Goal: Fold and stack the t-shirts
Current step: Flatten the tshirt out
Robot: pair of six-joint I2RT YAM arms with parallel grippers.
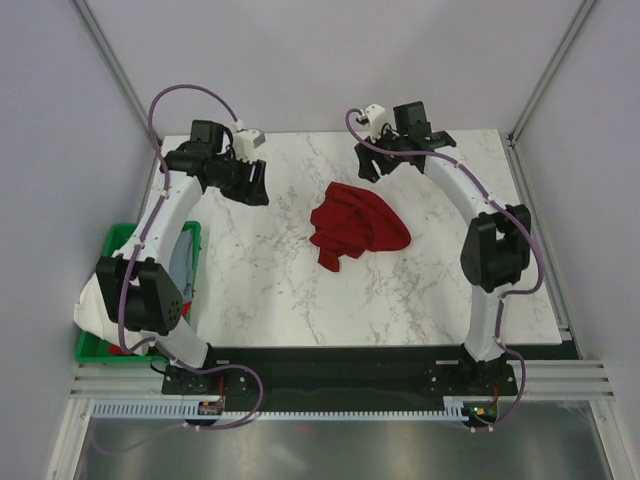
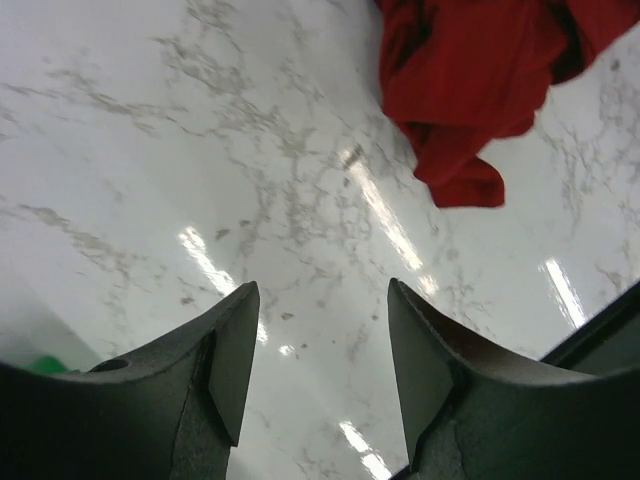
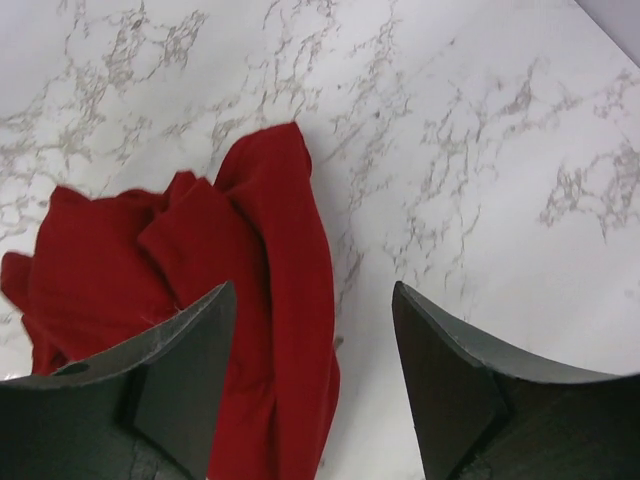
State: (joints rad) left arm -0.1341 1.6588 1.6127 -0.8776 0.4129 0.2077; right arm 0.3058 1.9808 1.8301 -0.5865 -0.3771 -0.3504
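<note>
A dark red t-shirt (image 1: 355,225) lies crumpled in a heap near the middle of the marble table. It shows at the top right of the left wrist view (image 2: 470,80) and at the lower left of the right wrist view (image 3: 200,300). My left gripper (image 1: 252,185) is open and empty, held above bare table to the left of the shirt (image 2: 322,300). My right gripper (image 1: 368,165) is open and empty, held above the shirt's far edge (image 3: 312,300). More cloth, white and grey, sits in the green bin (image 1: 190,265).
The green plastic bin (image 1: 115,245) stands at the table's left edge, partly hidden by the left arm. White cloth (image 1: 92,305) hangs over its left side. Grey walls close in the table on three sides. A black strip (image 1: 350,355) runs along the near edge.
</note>
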